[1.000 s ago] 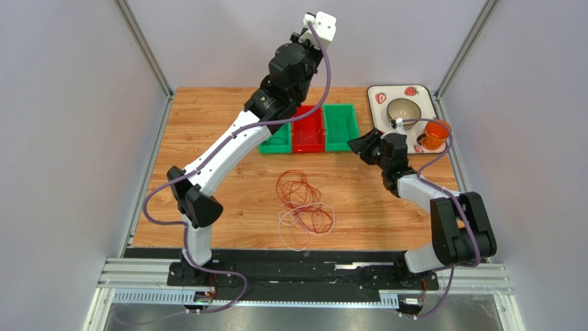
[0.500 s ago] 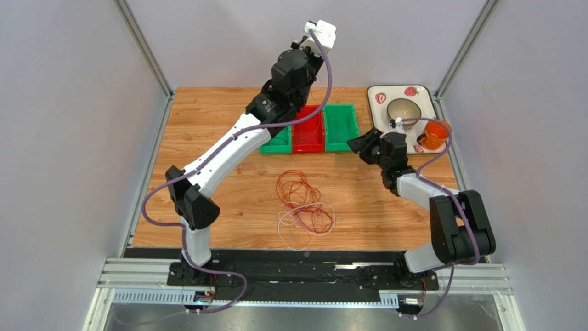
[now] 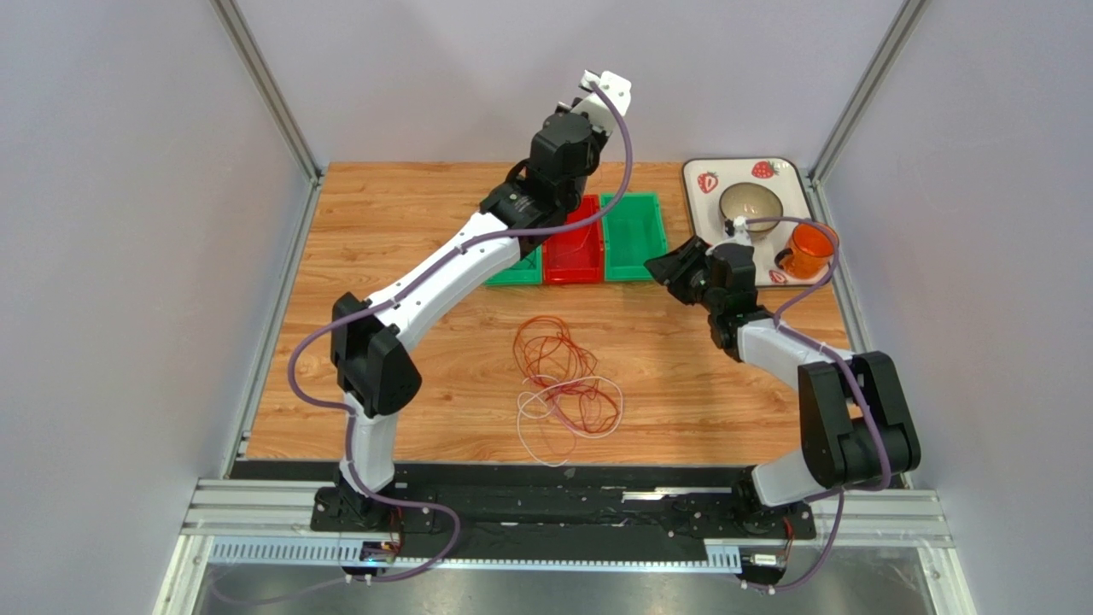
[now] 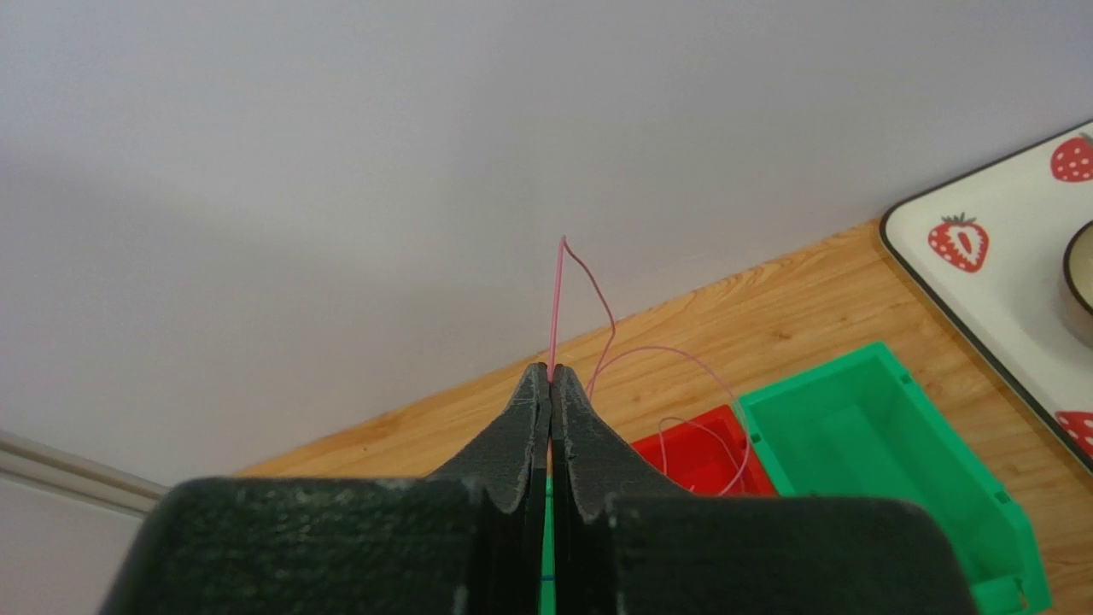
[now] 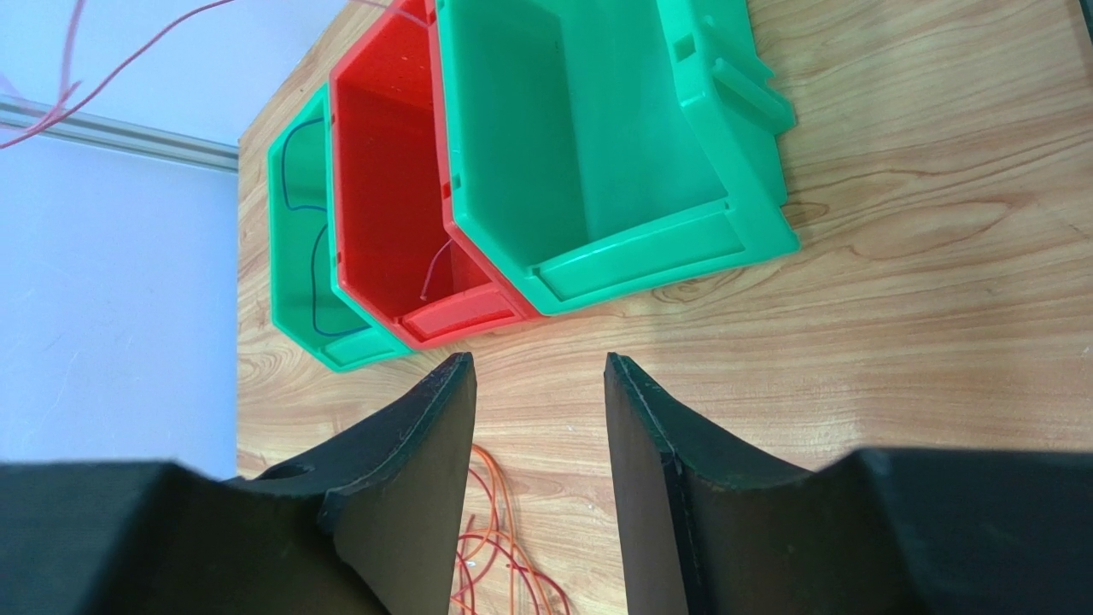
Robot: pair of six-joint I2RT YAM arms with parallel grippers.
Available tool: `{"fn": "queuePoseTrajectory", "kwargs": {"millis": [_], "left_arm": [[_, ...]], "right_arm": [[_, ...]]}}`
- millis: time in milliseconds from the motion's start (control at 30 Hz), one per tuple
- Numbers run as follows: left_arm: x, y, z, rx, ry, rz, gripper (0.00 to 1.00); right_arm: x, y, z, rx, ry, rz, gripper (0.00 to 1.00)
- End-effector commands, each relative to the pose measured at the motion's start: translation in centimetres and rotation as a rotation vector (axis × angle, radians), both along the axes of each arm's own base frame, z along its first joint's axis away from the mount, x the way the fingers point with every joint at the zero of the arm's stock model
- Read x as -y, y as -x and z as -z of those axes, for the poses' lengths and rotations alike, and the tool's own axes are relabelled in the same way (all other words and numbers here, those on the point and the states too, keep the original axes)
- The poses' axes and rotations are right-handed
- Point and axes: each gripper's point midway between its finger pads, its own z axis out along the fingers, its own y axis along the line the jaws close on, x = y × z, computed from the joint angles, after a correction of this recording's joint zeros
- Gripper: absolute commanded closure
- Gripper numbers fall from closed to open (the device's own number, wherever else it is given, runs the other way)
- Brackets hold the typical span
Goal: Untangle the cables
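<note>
Wooden tabletop (image 3: 411, 231), leftmost green bin (image 5: 295, 147) already holds a dark cable (image 5: 316, 276), and the left gripper (image 4: 552, 374) is pinched shut on a red cable (image 4: 556, 301) trailing, I think, into the red bin (image 5: 385, 154). Remaining cables (image 3: 565, 378) sit tangled mid-tabletop, and the right gripper (image 5: 539, 372) is half open, holding nothing.

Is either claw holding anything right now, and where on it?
The left claw pinches a thin red cable between its very tips, just below a bend in the cable. The right claw is open and empty.
</note>
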Motion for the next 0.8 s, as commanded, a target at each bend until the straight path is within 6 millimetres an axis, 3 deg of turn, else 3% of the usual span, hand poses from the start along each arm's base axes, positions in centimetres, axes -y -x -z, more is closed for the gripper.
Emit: {"fn": "queuePoseTrajectory", "kwargs": {"millis": [0,167,767], "left_arm": [[0.2,-1.2,2.4,-0.039,0.04,-0.006,1.0],[0.6,-1.9,5.7,-0.094,0.038,-0.01,1.0],[2.1,-1.6,16.6,-0.307,0.046,0.019,1.0]], "right_arm": [[-0.3,-0.9,-1.3,0.039,0.004,-0.011,0.55],[-0.3,-1.0,-1.1,0.031,0.003,-0.012,0.55],[-0.4,-1.1,-1.0,0.027,0.001,-0.016,0.54]]}}
